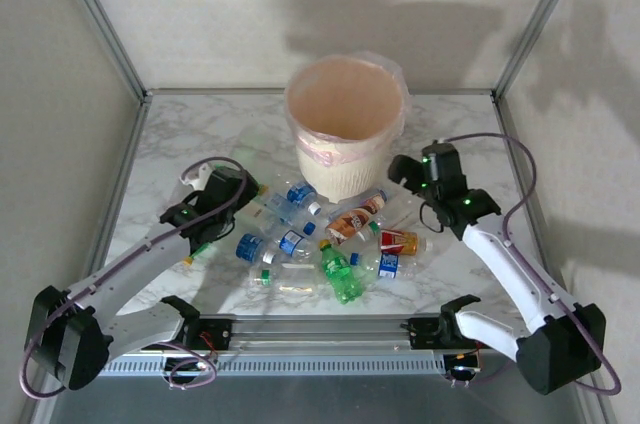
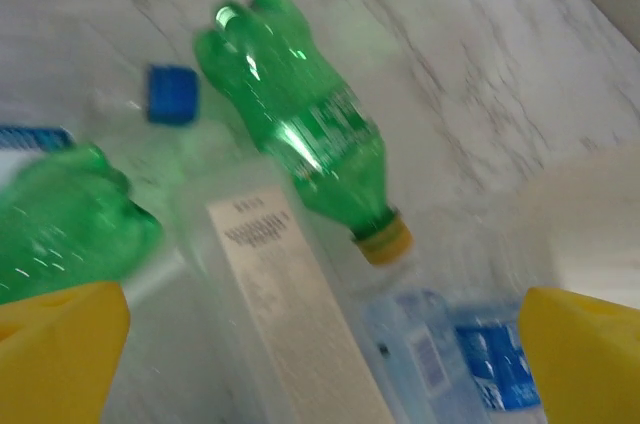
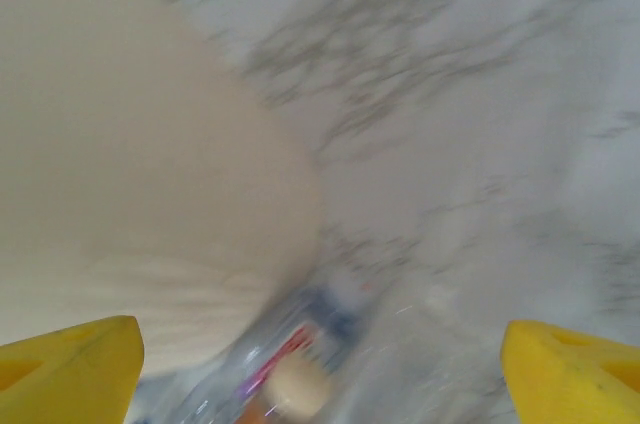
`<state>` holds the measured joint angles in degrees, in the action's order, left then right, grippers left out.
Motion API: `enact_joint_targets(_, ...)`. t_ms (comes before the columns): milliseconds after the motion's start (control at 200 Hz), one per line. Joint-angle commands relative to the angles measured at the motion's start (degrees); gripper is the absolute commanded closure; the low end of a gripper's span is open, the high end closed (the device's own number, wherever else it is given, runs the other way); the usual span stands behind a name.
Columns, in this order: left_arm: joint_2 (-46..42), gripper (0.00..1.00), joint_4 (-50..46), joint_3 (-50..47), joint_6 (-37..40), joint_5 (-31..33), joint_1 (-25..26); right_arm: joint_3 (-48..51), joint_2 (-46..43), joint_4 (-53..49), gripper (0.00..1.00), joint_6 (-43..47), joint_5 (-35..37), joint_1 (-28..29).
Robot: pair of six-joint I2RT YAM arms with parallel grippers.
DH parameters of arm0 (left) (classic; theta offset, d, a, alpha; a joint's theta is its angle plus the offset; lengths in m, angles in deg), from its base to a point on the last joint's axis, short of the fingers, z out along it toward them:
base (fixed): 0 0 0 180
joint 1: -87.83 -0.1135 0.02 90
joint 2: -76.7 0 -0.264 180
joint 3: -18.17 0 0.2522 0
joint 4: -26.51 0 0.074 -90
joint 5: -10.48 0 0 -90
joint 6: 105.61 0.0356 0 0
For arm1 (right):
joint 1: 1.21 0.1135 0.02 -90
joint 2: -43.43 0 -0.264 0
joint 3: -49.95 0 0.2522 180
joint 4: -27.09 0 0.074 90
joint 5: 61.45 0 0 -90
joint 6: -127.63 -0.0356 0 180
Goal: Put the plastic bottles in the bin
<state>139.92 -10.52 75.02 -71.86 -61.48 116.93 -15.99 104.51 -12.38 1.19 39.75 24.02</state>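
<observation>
Seen from above, the round cream ribbed bin [image 1: 345, 124] with its pinkish liner bag stands at the back of the white marble-patterned table [image 1: 180, 134]. The small plastic bottles [image 1: 320, 239], clear, green and red-labelled, lie scattered on the table in front of the bin, on the arms' side. The left pincer [image 1: 238, 189] hangs at the edge of the heap, to the bin's left and in front of it. The right pincer [image 1: 398, 170] sits just beside the bin's right wall.

Looking down the left wrist, that pincer's yellow fingers [image 2: 60, 344] are spread to the frame's edges with nothing between them. Beneath the gap lies a clear plastic bottle with a pale paper label [image 2: 270, 284]. Its long axis runs away from the camera, across the line between the fingers, so I judge a squeeze would take it across its width. Beyond it lies a green plastic bottle with a yellow cap [image 2: 300, 134], cap end towards the pincer.

Down the right wrist, blurred, the yellow fingers [image 3: 70, 364] are likewise wide apart and empty. The bin's wall looms on one side, and at its foot a clear bottle with a red and blue label [image 3: 290, 364] lies slantwise, low between the fingers.

To my eye the left arm sits squarer over a bottle, while the right is nearer the bin.
</observation>
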Motion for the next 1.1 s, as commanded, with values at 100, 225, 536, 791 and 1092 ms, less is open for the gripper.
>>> enact_joint_targets(100,5.83,0.01,-4.55,5.61,-12.86,-2.86,2.72,-3.15,-0.86,-4.31,0.08,1.84,3.27,6.01)
enact_joint_targets(225,7.06,0.02,-5.64,6.13,-15.51,-3.84,2.71,-3.66,-0.63,-4.8,0.08,1.1,5.17,8.28)
enact_joint_targets(536,13.09,0.14,-6.86,8.41,-16.52,-5.03,1.49,-5.96,1.59,-6.65,0.09,0.32,8.65,10.9)
enact_joint_targets(791,16.66,0.13,-5.16,7.37,-17.04,-5.71,1.4,-6.0,1.4,-6.8,0.09,0.31,9.45,12.19)
enact_joint_targets(1092,19.64,0.16,-5.47,9.47,-16.43,-5.07,1.32,-6.35,1.29,-6.83,0.09,-0.14,9.75,12.91)
